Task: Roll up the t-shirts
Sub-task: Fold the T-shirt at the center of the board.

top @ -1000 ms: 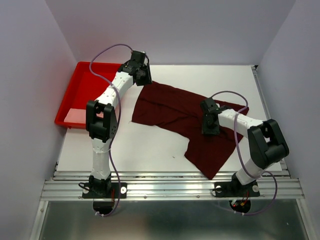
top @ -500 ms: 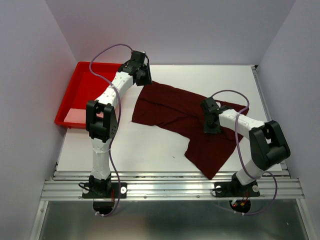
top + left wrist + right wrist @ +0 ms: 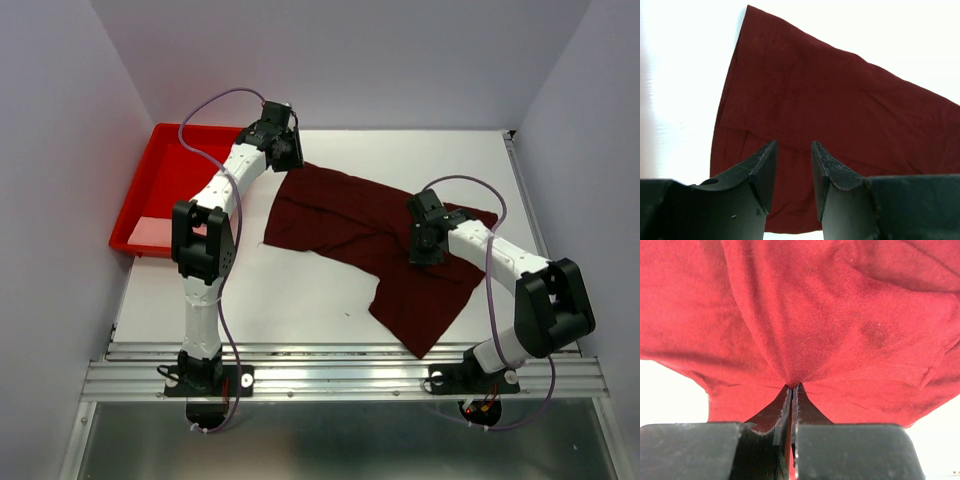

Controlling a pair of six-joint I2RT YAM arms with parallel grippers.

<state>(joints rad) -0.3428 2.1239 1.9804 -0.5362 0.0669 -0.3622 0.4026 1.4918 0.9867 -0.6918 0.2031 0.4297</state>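
The dark maroon t-shirt [image 3: 340, 225] lies spread and rumpled across the middle of the white table, one flap reaching toward the near edge. My left gripper [image 3: 290, 160] hovers over the t-shirt's far left corner; in the left wrist view the t-shirt [image 3: 840, 90] lies flat below the left gripper [image 3: 793, 150], whose jaws stand apart with nothing between them. My right gripper [image 3: 428, 255] is down on the cloth's right part. In the right wrist view the right gripper [image 3: 792, 386] is shut, pinching a raised fold of the t-shirt [image 3: 815, 315].
A bright red tray [image 3: 165, 175] sits at the far left of the table, with a pale pink patch [image 3: 155, 232] in its near corner. Grey walls close in the left, right and back. A metal rail [image 3: 340, 365] runs along the near edge.
My right gripper has closed on a fold of the t-shirt and its arm has shifted slightly right. The left arm has not moved.
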